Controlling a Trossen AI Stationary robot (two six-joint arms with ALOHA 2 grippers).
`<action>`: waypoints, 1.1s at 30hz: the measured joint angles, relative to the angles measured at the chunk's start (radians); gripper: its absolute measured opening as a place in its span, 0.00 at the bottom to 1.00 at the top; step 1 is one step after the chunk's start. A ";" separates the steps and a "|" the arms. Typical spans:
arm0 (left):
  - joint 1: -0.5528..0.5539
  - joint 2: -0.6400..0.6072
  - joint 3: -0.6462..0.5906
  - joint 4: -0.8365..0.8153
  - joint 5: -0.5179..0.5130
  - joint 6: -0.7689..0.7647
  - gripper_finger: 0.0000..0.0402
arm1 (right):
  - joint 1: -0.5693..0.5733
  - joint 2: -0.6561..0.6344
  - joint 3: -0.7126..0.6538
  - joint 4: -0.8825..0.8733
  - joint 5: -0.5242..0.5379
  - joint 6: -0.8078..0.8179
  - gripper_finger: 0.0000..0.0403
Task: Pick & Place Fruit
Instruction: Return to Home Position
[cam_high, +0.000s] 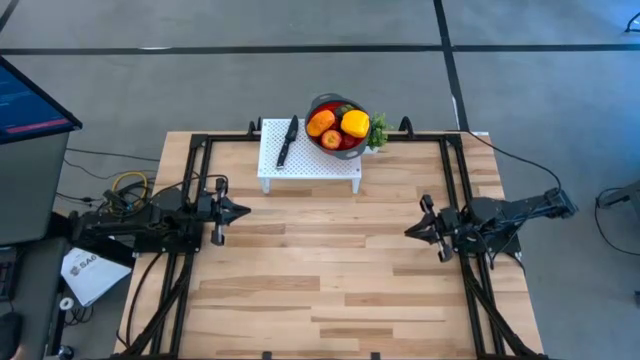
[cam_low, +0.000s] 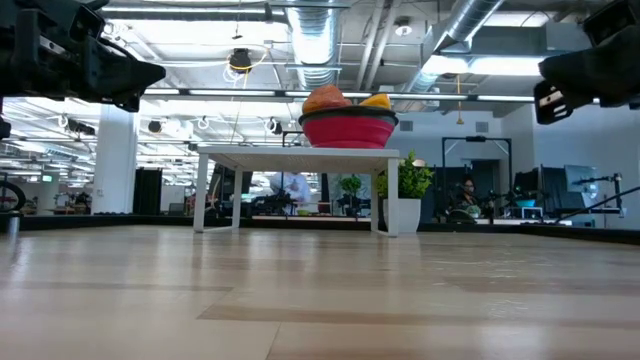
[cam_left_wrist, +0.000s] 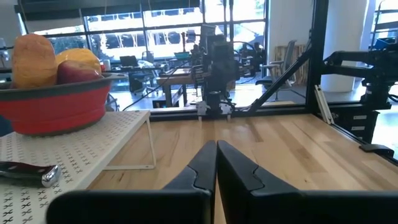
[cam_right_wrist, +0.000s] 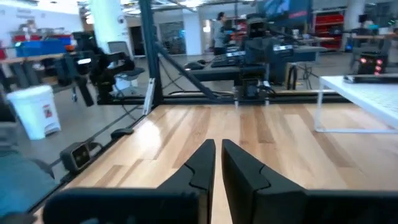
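Fruit (cam_high: 355, 123) is in the red bowl (cam_low: 348, 132) on the white shelf (cam_high: 310, 162), so I'd tuck my left gripper (cam_high: 243, 210) and right gripper (cam_high: 408, 230), both clenched empty, slowly away from that shelf.

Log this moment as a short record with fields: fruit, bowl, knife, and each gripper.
fruit: piled in the red bowl; orange, yellow and red pieces showing
bowl: on the white shelf, at its right end
knife: flat on the shelf, left of the bowl
left gripper: shut, empty, above the table, left side
right gripper: shut, empty, above the table's right side
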 joint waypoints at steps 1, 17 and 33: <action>0.000 0.000 0.000 0.000 0.000 0.000 0.01 | 0.009 0.000 0.000 0.000 0.001 -0.016 0.06; 0.000 0.000 0.000 0.004 0.000 0.000 0.01 | -0.088 -0.021 0.000 -0.002 0.000 -0.216 0.04; 0.000 0.000 0.000 0.010 0.000 0.000 0.01 | -0.160 -0.021 0.000 -0.008 -0.047 -0.042 0.05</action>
